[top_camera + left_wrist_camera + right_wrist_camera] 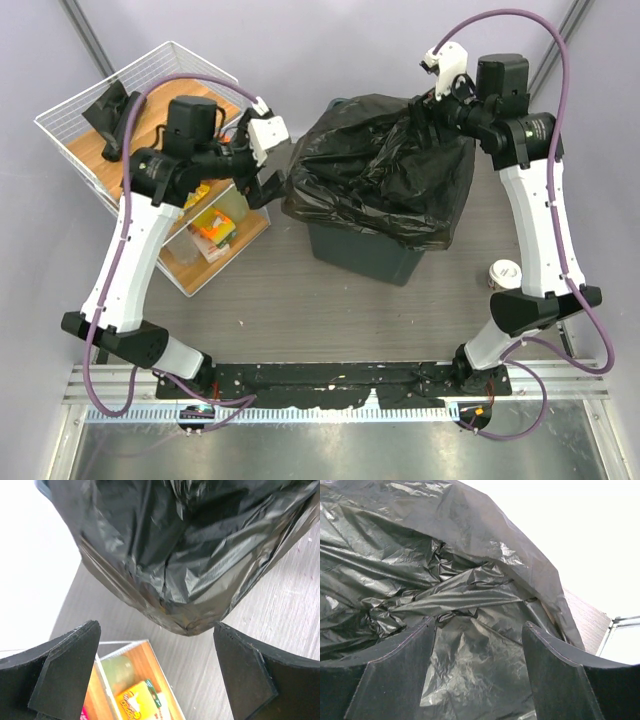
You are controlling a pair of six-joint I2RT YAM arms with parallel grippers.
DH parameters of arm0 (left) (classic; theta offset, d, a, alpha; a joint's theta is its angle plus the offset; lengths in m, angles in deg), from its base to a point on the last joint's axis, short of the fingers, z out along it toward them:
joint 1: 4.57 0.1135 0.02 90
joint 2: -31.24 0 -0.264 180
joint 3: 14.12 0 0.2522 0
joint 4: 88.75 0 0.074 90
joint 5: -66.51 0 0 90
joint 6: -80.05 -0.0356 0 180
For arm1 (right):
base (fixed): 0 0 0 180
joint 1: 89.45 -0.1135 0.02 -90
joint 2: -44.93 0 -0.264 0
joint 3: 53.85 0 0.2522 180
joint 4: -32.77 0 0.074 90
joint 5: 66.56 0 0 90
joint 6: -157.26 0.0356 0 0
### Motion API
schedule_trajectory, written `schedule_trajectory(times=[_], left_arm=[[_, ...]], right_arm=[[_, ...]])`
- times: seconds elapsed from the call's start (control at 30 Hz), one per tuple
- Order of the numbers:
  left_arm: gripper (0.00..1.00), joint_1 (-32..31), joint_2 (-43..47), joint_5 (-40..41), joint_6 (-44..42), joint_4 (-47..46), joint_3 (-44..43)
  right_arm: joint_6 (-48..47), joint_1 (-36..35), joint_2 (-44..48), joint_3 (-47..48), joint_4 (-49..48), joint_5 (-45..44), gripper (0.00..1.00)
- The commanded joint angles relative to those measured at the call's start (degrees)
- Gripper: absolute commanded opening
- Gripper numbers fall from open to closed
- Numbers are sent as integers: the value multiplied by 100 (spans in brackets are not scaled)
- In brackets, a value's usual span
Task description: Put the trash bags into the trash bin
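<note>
A square, dark grey-green trash bin (365, 258) stands mid-table with a large black trash bag (375, 170) heaped over its mouth. The sack spills past the rolled rim on most sides, so the inside of the bin is hidden. The film is thin, glossy and deeply crinkled, catching grey highlights along its folds, and one bunched corner sags over the rim at 9 o'clock.

The left gripper (266, 186) hangs at that corner with its jaws spread wide, holding nothing; the bag's tip sits just above the gap. At 1 o'clock the right gripper (432, 108) is pushed into the rumpled plastic, jaws parted with loose film lying between them and no pinch visible.

At 10 o'clock of the bin, a white wire rack (70, 130) with wooden shelves holds orange and yellow snack packets (213, 228) below. A paper cup (504, 274) stands at 4 o'clock on the grey wood-grain table (300, 300).
</note>
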Motion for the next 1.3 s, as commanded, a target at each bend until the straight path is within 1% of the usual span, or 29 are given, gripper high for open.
schedule_trajectory(times=[0.0,0.07,0.13,0.2,0.3,0.4,0.5,0.53,0.63,0.73,0.9,0.97,1.07,1.13,1.17,1.27], left_arm=[[100,44,-113,-353,139,350,-901],[100,44,-324,-485,587,26,-1209],[100,35,-544,-434,1123,-640,-1438],[100,-35,-851,-232,1571,-1081,-1692],[100,-280,-1386,268,1810,-1347,-2351],[100,-675,-1958,1015,1706,-1470,-2923],[100,-1080,-2354,1228,1451,-1637,-3196],[99,-1229,-2477,1402,1242,-1672,-3293],[100,-1476,-2759,1623,1090,-1909,-3521],[100,-1616,-2952,1754,1003,-2242,-3566],[100,-1696,-3321,2098,818,-2744,-3723],[100,-1696,-3488,2168,739,-2771,-3908],[93,-1696,-3594,2169,633,-2806,-3979],[93,-1696,-3629,2107,598,-2780,-3962],[93,-1696,-3647,2063,607,-2762,-3953],[95,-1696,-3665,1967,659,-2753,-3909]], right_arm=[[-98,23,-136,305,-353,24,75],[-45,14,-92,191,-449,77,75],[16,14,22,-28,-580,121,75],[43,14,136,-213,-660,147,75],[87,14,268,-319,-661,95,75],[157,14,383,-407,-696,-45,75],[297,5,540,-600,-792,-195,75],[393,23,584,-653,-836,-335,75],[509,93,699,-794,-942,-608,75],[552,259,725,-916,-942,-679,75],[623,673,848,-1119,-951,-293,75],[649,857,892,-1224,-959,-135,75],[676,1112,989,-1382,-994,24,74],[667,1174,1033,-1409,-995,129,74],[667,1340,1024,-1409,-994,182,74],[658,1394,1033,-1418,-986,270,74]])
